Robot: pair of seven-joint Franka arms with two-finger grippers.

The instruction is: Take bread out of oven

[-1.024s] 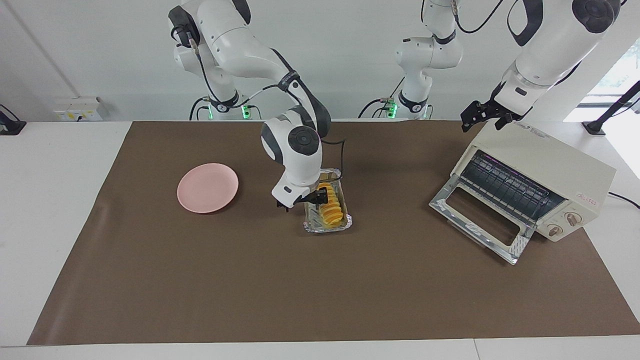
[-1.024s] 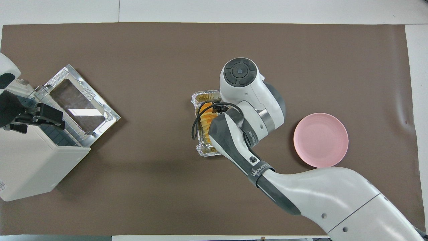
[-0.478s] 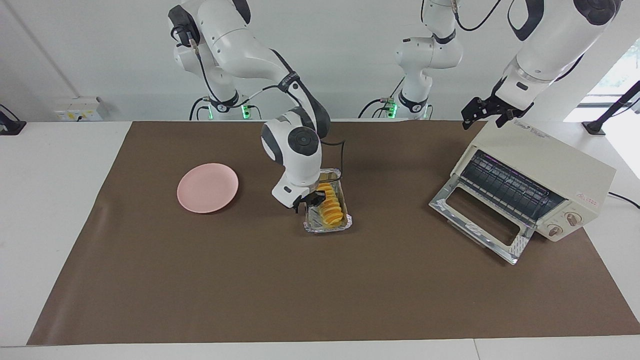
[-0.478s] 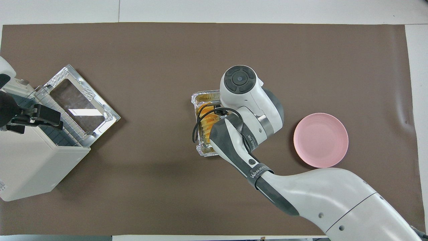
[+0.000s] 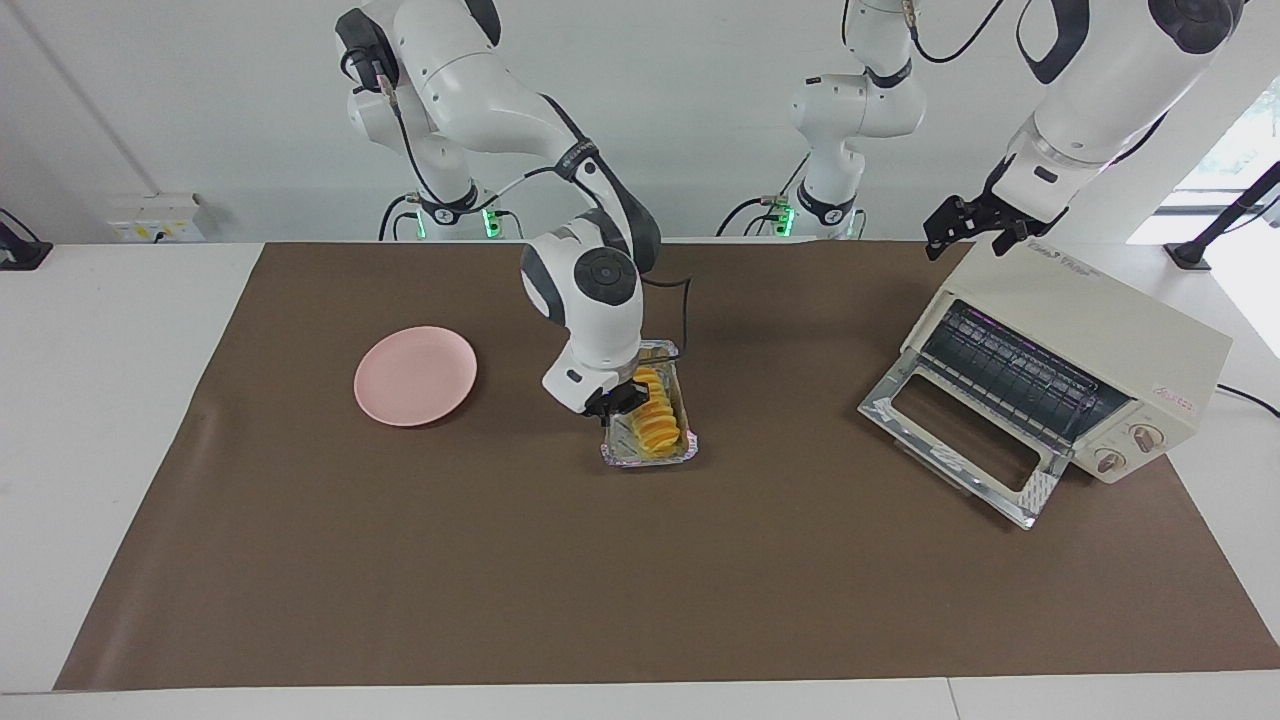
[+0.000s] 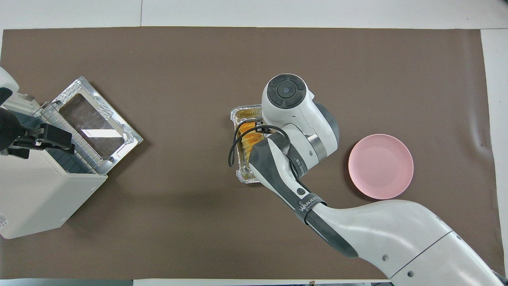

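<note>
The bread (image 5: 661, 421), a golden ridged loaf, lies in a crinkled foil tray (image 5: 645, 457) on the brown mat at mid-table; both show in the overhead view, bread (image 6: 248, 140) and tray (image 6: 244, 113). My right gripper (image 5: 618, 397) is down at the tray's long rim toward the right arm's end, shut on that rim; its wrist hides it from above. The cream oven (image 5: 1100, 320) stands at the left arm's end with its glass door (image 5: 950, 440) folded down open and its rack bare. My left gripper (image 5: 966, 228) hovers open over the oven's top edge.
A round pink plate (image 5: 415, 375) lies on the mat toward the right arm's end, beside the tray. The oven's open door (image 6: 95, 125) juts out toward mid-table. The left arm's base stands at the table's robot edge.
My right gripper has closed onto the tray's rim, and the tray with the bread has shifted slightly toward the plate. My left gripper has stayed over the oven top.
</note>
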